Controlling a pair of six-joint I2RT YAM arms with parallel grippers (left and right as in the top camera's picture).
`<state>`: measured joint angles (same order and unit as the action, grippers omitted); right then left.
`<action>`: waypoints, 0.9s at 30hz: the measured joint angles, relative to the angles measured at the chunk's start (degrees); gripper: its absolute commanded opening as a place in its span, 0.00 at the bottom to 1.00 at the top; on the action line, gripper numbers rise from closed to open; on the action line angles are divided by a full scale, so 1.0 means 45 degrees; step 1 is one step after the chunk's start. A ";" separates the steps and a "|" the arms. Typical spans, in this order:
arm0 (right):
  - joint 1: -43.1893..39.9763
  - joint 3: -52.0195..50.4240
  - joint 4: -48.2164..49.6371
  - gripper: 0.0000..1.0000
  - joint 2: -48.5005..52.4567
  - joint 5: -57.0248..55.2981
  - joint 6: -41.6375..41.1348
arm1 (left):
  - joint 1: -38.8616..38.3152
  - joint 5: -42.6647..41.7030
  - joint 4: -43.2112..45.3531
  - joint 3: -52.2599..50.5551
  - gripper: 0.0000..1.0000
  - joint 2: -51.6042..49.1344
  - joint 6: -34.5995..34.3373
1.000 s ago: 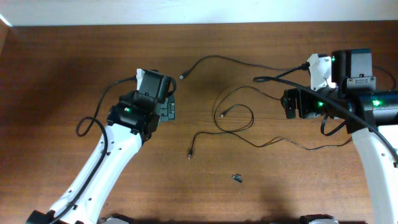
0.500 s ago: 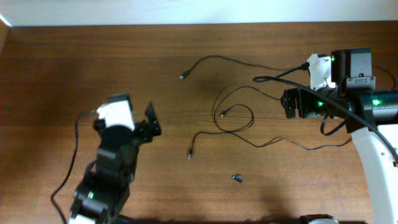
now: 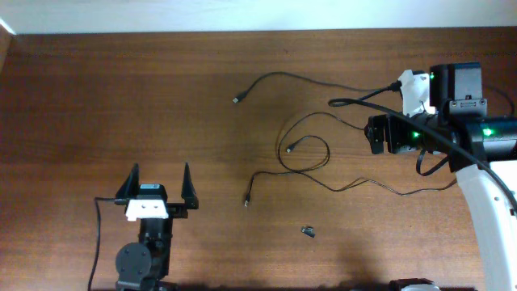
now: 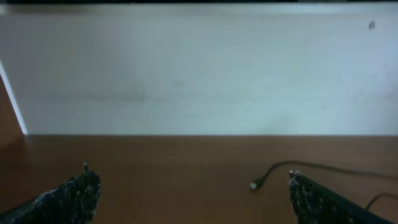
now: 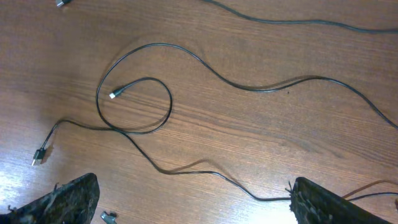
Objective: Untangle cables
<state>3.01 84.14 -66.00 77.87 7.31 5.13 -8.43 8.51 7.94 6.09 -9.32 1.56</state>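
Spanning the whole view, the brown wood table (image 3: 121, 97) holds everything. The left gripper (image 3: 160, 171) sits near the front-left edge, fingers spread wide and empty, well apart from the cables (image 3: 303, 153). The right gripper (image 5: 193, 182) hovers over them, fingers apart, gripping nothing. The cables lie as thin black strands right of centre; one curls into a loop, apparently crossing another. A small dark piece (image 3: 308, 232) lies nearer the front.

The left gripper (image 3: 160, 170) has two black pointed fingers (image 3: 187, 179), rough-textured on their inner faces. Behind them a white block (image 3: 147, 208) sits on a black body, with a thin black wire (image 3: 98, 234) running off it. Behind the right gripper (image 5: 193, 186), the arm (image 3: 494, 202) has a white link, black housings, green lights (image 3: 488, 132), a white bracket (image 3: 414, 89) and thick black wiring (image 3: 452, 149).
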 measured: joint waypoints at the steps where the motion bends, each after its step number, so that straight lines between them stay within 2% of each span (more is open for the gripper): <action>1: 0.0000 0.0000 0.0000 0.99 0.0000 0.0000 0.0015 | 0.0000 -0.0044 -0.0044 -0.0442 0.99 0.0306 0.0068; 3: 0.0000 0.0000 0.0010 0.99 -0.0005 0.0000 0.0005 | 0.0000 -0.0049 -0.0267 -0.0860 0.99 0.0787 0.0112; 8: 0.0000 0.0000 -0.0005 0.99 0.0000 0.0000 0.0000 | 0.0262 -0.0141 -0.2555 -0.1195 0.99 0.1909 0.0151; 27: 0.0000 0.0000 -0.0005 0.99 -0.0005 0.0000 0.0010 | 0.0311 -0.0238 -0.2628 -0.1205 0.99 0.1894 0.0151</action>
<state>3.01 84.14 -66.02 77.84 7.31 5.17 -7.03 7.44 -3.88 0.67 -0.80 2.24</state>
